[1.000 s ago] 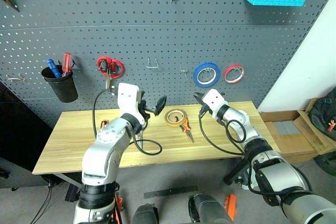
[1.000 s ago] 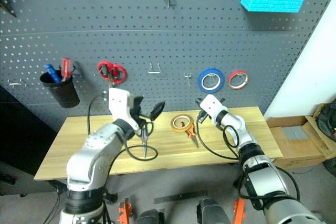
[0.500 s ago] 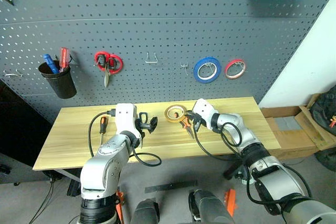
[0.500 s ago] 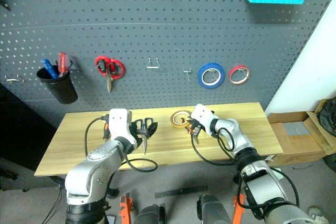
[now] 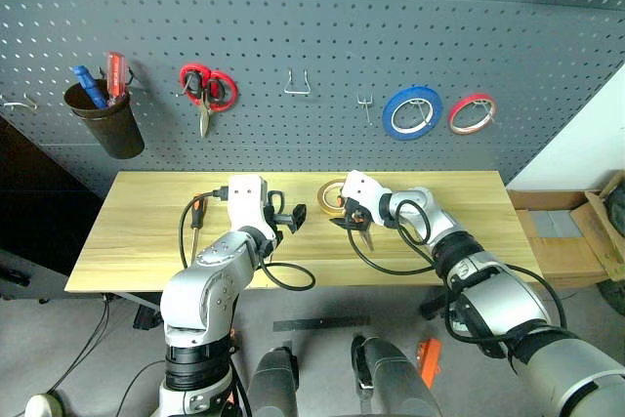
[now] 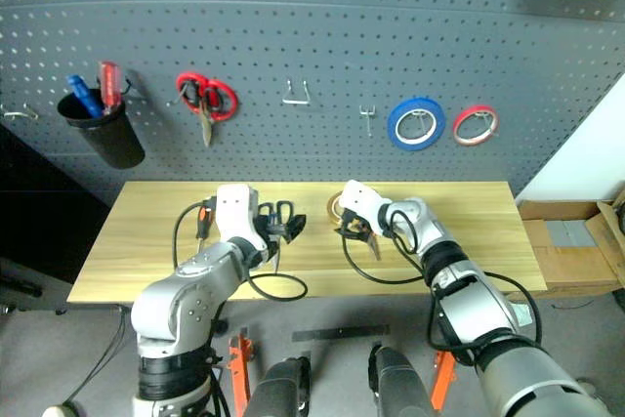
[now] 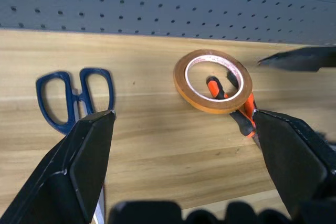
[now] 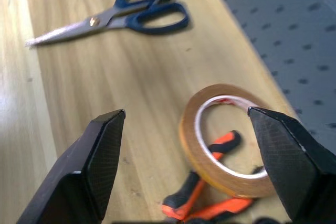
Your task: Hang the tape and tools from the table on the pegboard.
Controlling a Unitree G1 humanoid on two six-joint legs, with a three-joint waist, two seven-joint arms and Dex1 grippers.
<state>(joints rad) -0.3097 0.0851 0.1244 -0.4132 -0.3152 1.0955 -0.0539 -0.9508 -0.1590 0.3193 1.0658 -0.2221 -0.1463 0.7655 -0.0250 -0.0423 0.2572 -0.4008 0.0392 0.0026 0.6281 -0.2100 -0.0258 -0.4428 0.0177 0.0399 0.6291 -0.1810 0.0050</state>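
Observation:
The tape, a yellow-tan ring, lies flat on the table with one orange-and-black handle of the pliers poking under it. My right gripper hangs open just over the tape, one finger on each side of it. Blue-handled scissors lie to the tape's left. My left gripper stands open above them, holding nothing. The screwdriver lies further left on the table. The pegboard rises behind.
On the pegboard hang red-handled scissors, a blue roll, a red roll and a black cup with tools. Two bare hooks sit between scissors and rolls. Cardboard boxes stand on the floor at right.
My right gripper has sunk leftward onto the tape. My left gripper has tipped down over the scissors. The camera has tilted downward.

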